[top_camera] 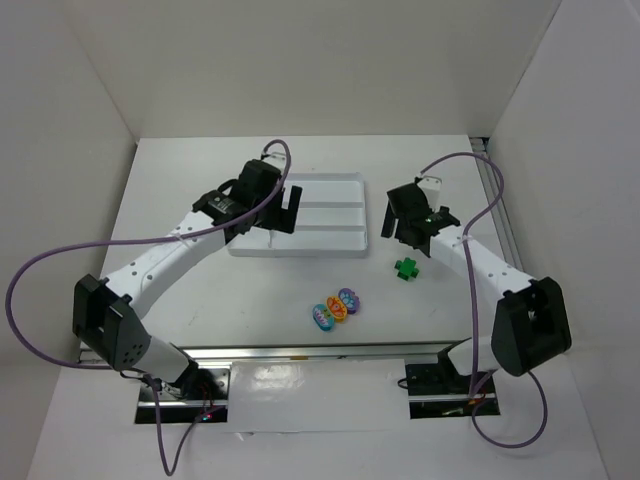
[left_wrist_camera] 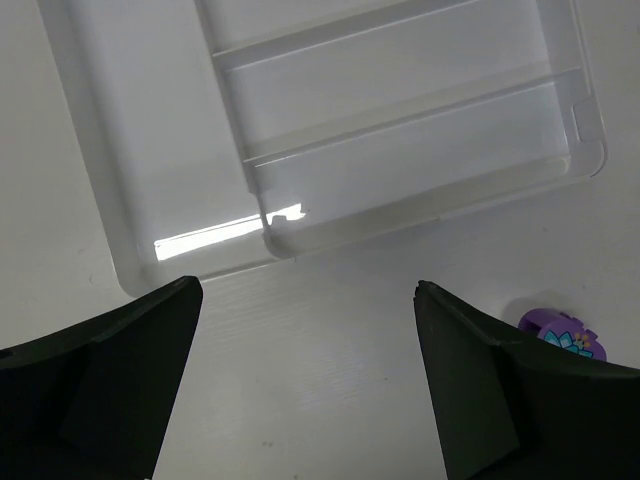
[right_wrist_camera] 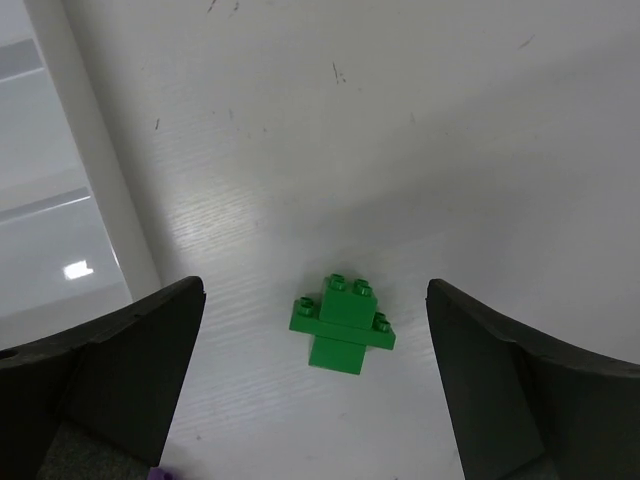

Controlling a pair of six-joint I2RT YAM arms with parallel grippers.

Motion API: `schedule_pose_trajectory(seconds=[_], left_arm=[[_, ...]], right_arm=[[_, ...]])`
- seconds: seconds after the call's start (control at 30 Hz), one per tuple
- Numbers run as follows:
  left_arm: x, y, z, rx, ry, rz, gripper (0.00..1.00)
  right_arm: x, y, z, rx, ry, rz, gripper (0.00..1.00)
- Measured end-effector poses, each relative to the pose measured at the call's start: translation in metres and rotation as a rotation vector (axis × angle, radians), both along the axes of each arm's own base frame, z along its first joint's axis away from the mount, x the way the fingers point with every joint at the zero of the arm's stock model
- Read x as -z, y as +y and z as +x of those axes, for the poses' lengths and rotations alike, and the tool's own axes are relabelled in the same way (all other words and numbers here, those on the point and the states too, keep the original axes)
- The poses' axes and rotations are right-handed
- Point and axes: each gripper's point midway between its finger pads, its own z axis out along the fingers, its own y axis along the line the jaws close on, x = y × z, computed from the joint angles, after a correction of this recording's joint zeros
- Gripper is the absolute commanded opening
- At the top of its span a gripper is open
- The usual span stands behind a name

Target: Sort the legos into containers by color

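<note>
1. White tray (top_camera: 340,190) sits mid-table at the far side. Its long compartments run left to right, and one more compartment sits at its left end.
2. Your left gripper (top_camera: 283,215) hangs over the tray's left part, near its front rim. In the left wrist view the left gripper (left_wrist_camera: 308,284) has its fingers spread wide with nothing between them. Below it you see bare table and the front rim of the tray (left_wrist_camera: 400,110).
3. Your right gripper (top_camera: 412,240) is just right of the tray's near right corner. In the right wrist view the right gripper (right_wrist_camera: 312,288) also has its fingers wide apart and grips nothing.
4. The green legos (top_camera: 406,267) are joined in one small cross-shaped clump on the table, outside the tray and just in front of the right gripper. In the right wrist view the green legos (right_wrist_camera: 343,325) lie between the two fingers' lines without touching either, and the tray's edge (right_wrist_camera: 60,200) is at the left.
5. The teal lego (top_camera: 322,316), orange lego (top_camera: 338,309) and purple lego (top_camera: 348,299) lie bunched together and touching on the table. They are nearer the arm bases, well in front of the tray.
6. The purple lego (left_wrist_camera: 563,335) peeks past the right finger in the left wrist view.
</note>
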Motion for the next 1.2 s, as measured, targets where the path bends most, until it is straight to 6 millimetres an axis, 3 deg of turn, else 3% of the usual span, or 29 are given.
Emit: schedule_pose_trajectory(seconds=[0.3, 0.5, 0.6, 0.73, 0.8, 0.93, 1.1, 1.2], left_arm=[[0.007, -0.007, -0.007, 0.020, 0.035, -0.030, 1.00], [0.011, -0.023, -0.015, 0.051, 0.075, -0.107, 0.87], [0.031, -0.042, -0.032, 0.098, 0.143, -0.173, 0.86], [0.071, -0.060, -0.075, 0.146, 0.289, -0.196, 0.81], [0.085, -0.063, -0.091, 0.157, 0.344, -0.203, 0.81], [0.094, -0.065, -0.105, 0.154, 0.374, -0.199, 0.82], [0.079, -0.092, -0.115, 0.220, 0.347, -0.192, 0.85], [0.073, -0.099, -0.113, 0.228, 0.336, -0.203, 0.85]], right_arm=[[0.010, 0.003, -0.011, -0.022, 0.023, 0.009, 0.99], [0.010, 0.033, -0.022, -0.140, 0.038, 0.057, 0.98], [0.010, 0.064, -0.042, -0.272, 0.051, 0.095, 0.98], [0.011, 0.102, -0.070, -0.425, 0.076, 0.145, 0.98], [0.014, 0.110, -0.079, -0.443, 0.093, 0.166, 0.98], [0.022, 0.089, -0.081, -0.286, 0.107, 0.154, 0.98], [0.028, 0.035, -0.067, -0.017, 0.110, 0.159, 0.88], [0.031, 0.022, -0.062, 0.046, 0.113, 0.170, 0.88]])
